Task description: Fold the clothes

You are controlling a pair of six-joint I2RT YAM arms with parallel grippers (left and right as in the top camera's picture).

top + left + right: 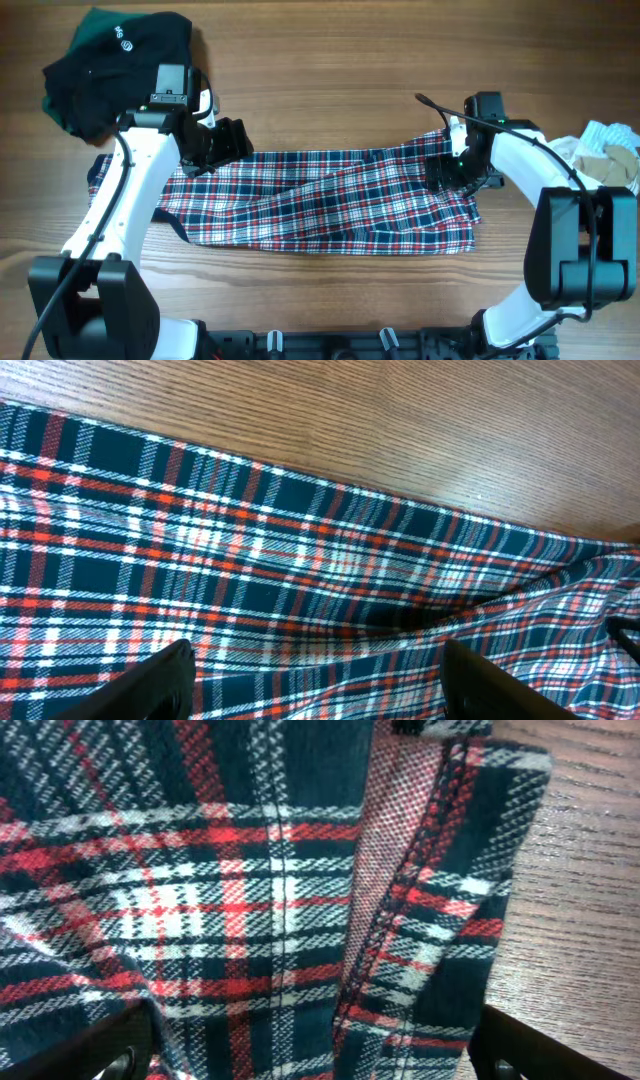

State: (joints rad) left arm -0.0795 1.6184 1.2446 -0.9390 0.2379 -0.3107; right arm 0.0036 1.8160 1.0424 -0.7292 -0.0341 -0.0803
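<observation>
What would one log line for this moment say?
task: fold clothes | plaid garment: lying across table, rumpled | left pincer: open, above its left half | right pincer: open, at its right end

wooden worktop (330, 60) | dark green garment with white logo (105, 65), crumpled, far-left corner | white and beige cloths (610, 152), possibly socks, right edge

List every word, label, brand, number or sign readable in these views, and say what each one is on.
Small white print on the crumpled dark green cloth garment: too small to read.
Red, white and navy plaid fabric garment: no text visible.
Nothing else carries writing.
</observation>
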